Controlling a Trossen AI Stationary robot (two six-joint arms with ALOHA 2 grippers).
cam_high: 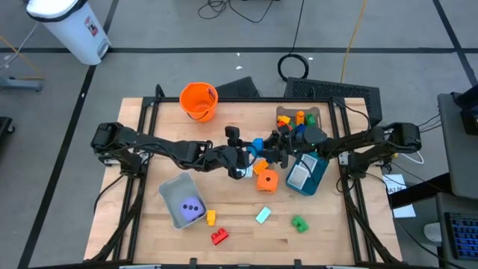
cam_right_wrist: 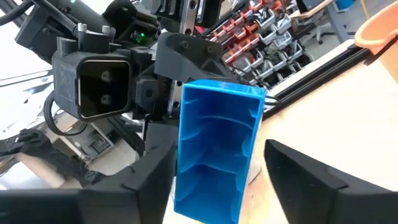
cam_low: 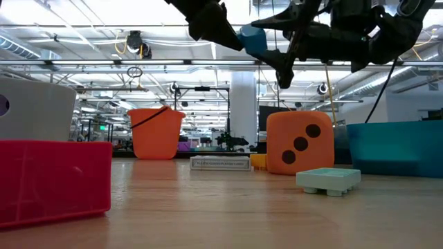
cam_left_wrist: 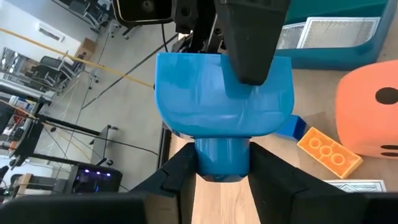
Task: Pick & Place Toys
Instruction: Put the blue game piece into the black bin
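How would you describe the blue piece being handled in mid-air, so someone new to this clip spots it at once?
Start at the wooden table and look just above its centre, where the two dark arms meet over the orange die. There the left gripper clamps the round stub of a blue scoop-shaped block, the right gripper open around its hollow end. It is the only toy off the table.

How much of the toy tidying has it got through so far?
Done: a purple die lies in the grey bin. In hand: the left gripper holds a blue block aloft, the right gripper open around it. Left: the orange die, red, yellow and green blocks on the table.
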